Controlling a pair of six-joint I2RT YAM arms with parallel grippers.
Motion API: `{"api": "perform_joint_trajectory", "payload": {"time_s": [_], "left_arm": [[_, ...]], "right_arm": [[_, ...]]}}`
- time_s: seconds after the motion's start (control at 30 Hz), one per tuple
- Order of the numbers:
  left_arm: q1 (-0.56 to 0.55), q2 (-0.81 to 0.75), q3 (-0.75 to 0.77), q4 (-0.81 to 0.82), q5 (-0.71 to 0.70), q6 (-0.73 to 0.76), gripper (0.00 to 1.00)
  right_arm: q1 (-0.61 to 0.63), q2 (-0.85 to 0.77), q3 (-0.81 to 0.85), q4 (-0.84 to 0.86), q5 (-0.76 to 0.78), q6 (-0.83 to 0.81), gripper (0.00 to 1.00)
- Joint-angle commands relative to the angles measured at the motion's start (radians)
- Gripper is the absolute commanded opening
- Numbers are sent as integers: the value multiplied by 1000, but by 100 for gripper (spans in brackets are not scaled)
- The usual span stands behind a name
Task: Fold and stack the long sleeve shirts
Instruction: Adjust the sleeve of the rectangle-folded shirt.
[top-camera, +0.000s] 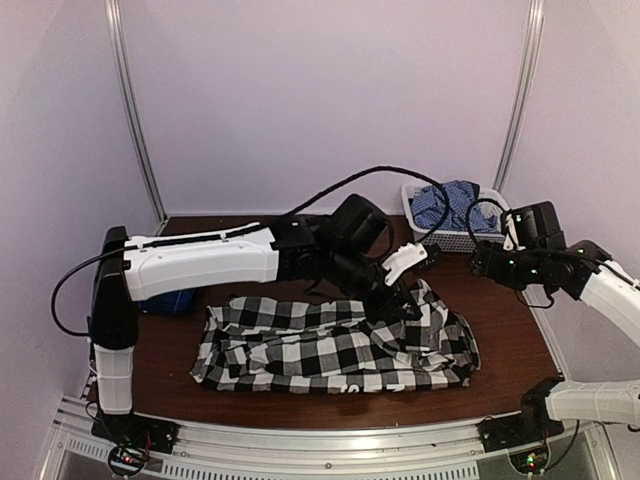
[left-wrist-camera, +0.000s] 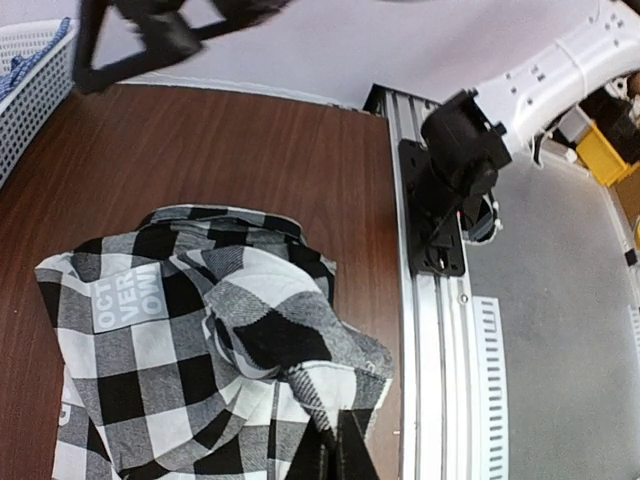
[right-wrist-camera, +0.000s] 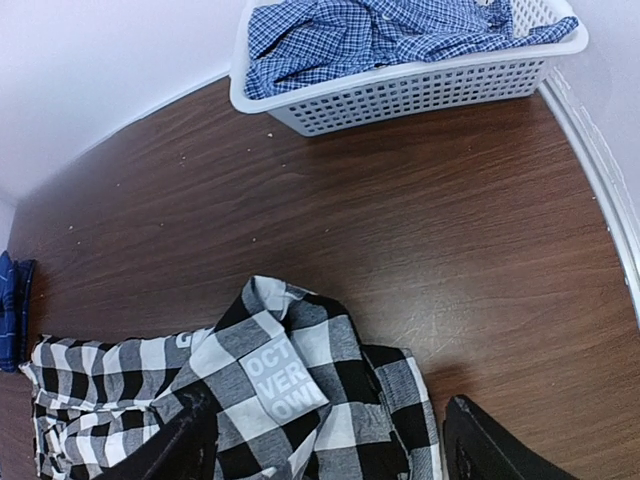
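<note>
A black-and-white checked long sleeve shirt (top-camera: 330, 345) lies crumpled across the middle of the table, its white lettering (right-wrist-camera: 283, 382) facing up. My left gripper (left-wrist-camera: 336, 418) is shut on a fold of this shirt (left-wrist-camera: 200, 330) near its right end, and the cloth rises in a ridge toward the fingers. In the top view that gripper (top-camera: 405, 300) sits over the shirt's upper right part. My right gripper (right-wrist-camera: 325, 435) hangs open above the same end of the shirt (right-wrist-camera: 320, 420), nothing between its fingers. In the top view it (top-camera: 482, 262) is to the right of the shirt and apart from it.
A white basket (top-camera: 478, 240) at the back right holds a light blue checked shirt (right-wrist-camera: 380, 30). A dark blue cloth (top-camera: 165, 300) lies at the table's left, under the left arm. The metal rail (left-wrist-camera: 430, 330) runs along the near edge, with the right arm's base (left-wrist-camera: 460, 170) on it.
</note>
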Motion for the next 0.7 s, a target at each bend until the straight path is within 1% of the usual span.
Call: {"api": "perform_joint_trajectory", "payload": {"time_s": [0.0, 0.17, 0.4, 0.47, 0.67], "left_arm": [[-90, -45, 63, -206, -152, 216, 0], [-189, -95, 88, -316, -254, 307, 0], [-281, -194, 109, -389, -375, 382, 0], [-291, -202, 135, -396, -388, 399, 0], [-302, -174, 203, -440, -358, 440, 0]], "right_arm": [[-80, 45, -10, 54, -52, -86, 78], [-110, 120, -15, 118, -110, -114, 77], [-117, 181, -67, 199, -169, -116, 77], [-117, 197, -82, 222, -190, -113, 76], [-117, 217, -108, 258, -228, -114, 75]]}}
